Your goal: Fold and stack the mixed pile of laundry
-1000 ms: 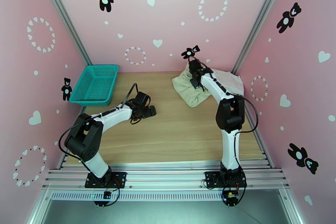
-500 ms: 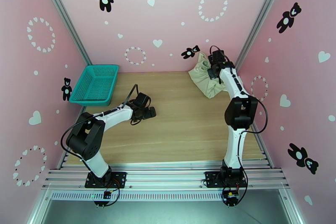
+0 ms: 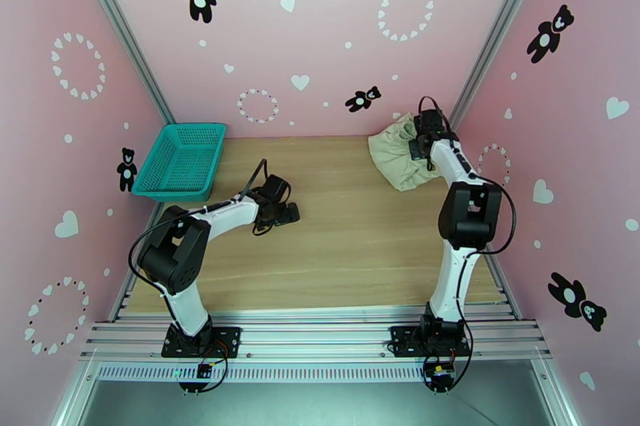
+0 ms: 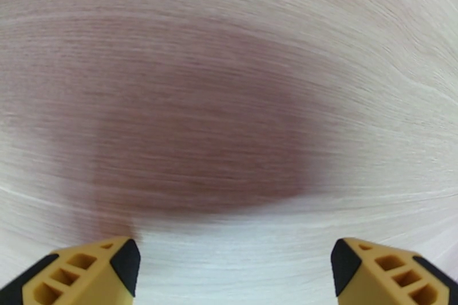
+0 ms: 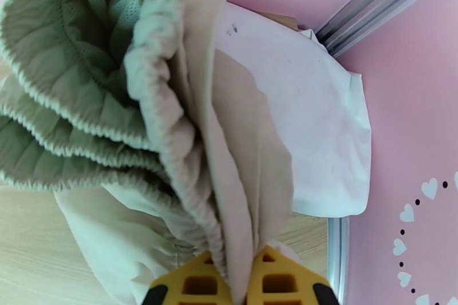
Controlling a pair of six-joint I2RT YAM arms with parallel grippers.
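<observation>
Top view, count: two arms, two grippers, one basket, one bundle of cloth!
Top view, left gripper (image 3: 286, 214): low over the bare wooden table (image 3: 352, 244), left of centre, well apart from any cloth.
Top view, right gripper (image 3: 416, 149): upper right of the frame, buried in the cream-beige garment (image 3: 394, 154); I cannot tell the jaws from up here.
Top view, basket: teal mesh basket (image 3: 172, 194) sits at upper left, against the pink wall, far from the garment.
Top view, in the way: the right arm crosses the bundle's right edge.
Left wrist view, left gripper (image 4: 235, 257): two yellow fingertips (image 4: 86, 269) with black ends stand wide apart at the bottom corners, nothing between them.
Left wrist view, surface: blurred wood grain with a dark shadow patch in the middle.
Right wrist view, right gripper (image 5: 237, 277): jaws pinched tight on a fold of the cream-beige garment (image 5: 240, 146) at bottom centre!
Right wrist view, garment detail: a gathered elastic hem, bunched in three or four ruffled folds at left, with mesh lining inside.
Right wrist view, second garment: one white T-shirt (image 5: 309, 123) lies behind it at centre right, with a tiny dark mark (image 5: 232, 30) near its top, partly covered by the beige cloth.
Right wrist view, surroundings: a metal frame post (image 5: 372, 3) at upper right.
</observation>
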